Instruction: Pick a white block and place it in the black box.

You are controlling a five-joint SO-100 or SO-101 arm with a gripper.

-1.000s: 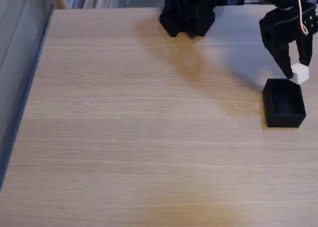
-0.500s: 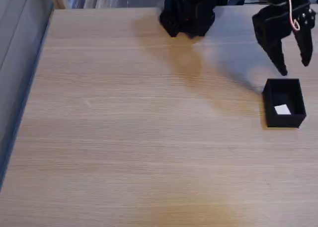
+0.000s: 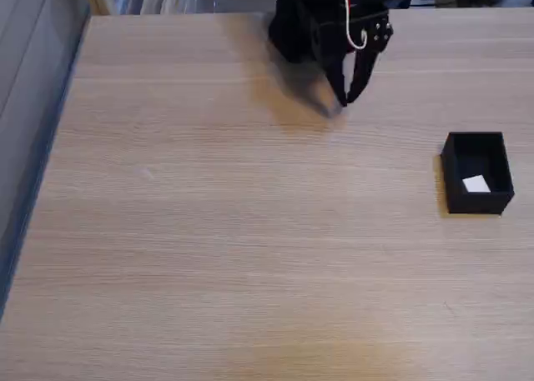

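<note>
While one block lies inside one box at three o'clock, the tool at twelve hangs nearly closed, empty, above the bench.

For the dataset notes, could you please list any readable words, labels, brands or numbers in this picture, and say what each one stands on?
None can be read: the black box, the white block inside it, the gripper and the wooden table carry no visible text. The items along the top edge are too blurred to read.

matt black box, wood-grain table
</note>
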